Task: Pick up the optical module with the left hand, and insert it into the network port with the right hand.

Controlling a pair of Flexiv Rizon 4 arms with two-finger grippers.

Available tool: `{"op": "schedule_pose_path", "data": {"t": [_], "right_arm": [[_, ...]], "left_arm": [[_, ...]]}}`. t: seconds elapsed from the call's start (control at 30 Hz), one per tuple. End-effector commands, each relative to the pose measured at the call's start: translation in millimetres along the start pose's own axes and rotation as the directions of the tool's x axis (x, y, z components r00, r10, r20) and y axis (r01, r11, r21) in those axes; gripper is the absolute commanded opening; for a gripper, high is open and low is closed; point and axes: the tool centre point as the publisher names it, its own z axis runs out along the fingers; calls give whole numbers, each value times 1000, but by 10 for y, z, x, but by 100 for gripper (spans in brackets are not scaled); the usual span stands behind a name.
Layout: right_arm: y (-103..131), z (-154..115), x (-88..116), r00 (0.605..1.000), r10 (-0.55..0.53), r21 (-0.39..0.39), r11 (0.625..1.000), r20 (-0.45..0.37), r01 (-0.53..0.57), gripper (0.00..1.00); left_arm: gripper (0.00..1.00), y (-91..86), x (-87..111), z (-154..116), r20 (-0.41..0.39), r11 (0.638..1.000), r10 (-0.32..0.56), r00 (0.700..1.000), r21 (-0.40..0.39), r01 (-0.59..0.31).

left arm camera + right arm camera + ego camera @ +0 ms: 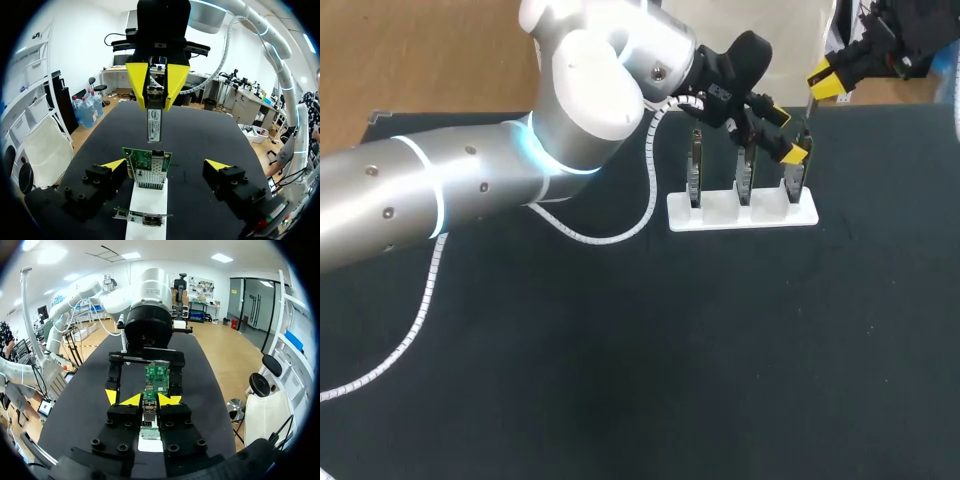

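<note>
Optical module (153, 127), slim silver metal bar: clamped in right hand (156, 104), hanging below its fingertips, long axis upright. It sits just above network port (157, 152) of green circuit card (142, 159), not yet entered. Left hand (166, 165): wide open, empty, flanking the card.

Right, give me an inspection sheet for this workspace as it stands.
Surface: black table.
Job's things: the optical module hangs upright over the end network card and is not yet inserted. Three cards stand in a white holder.
Clutter: nothing seen.
Claws: the right claw is shut on the optical module. The left claw is open, with one finger on each side of that network card.
Cables: a white spiral-wrapped cable runs from the left arm across the table.
Surroundings: nothing seen reaching over the table.
</note>
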Motion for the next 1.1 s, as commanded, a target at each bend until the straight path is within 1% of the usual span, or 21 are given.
{"op": "schedule_pose_path", "data": {"t": [0.03, 0.37, 1.1], "right_arm": [[55, 19, 9, 1000, 5, 13, 1000, -6, -5, 0], [52, 44, 60, 1000, 21, 14, 1000, -15, -21, 0], [10, 94, 92, 999, 36, 2, 999, -22, -36, 0]], "left_arm": [[100, -13, 0, -8, -2, 1000, -1, 1000, -2, 1], [100, -13, 0, -8, -2, 1000, -1, 1000, -2, 1], [100, -13, 0, -8, -2, 1000, -1, 1000, -2, 1]]}}
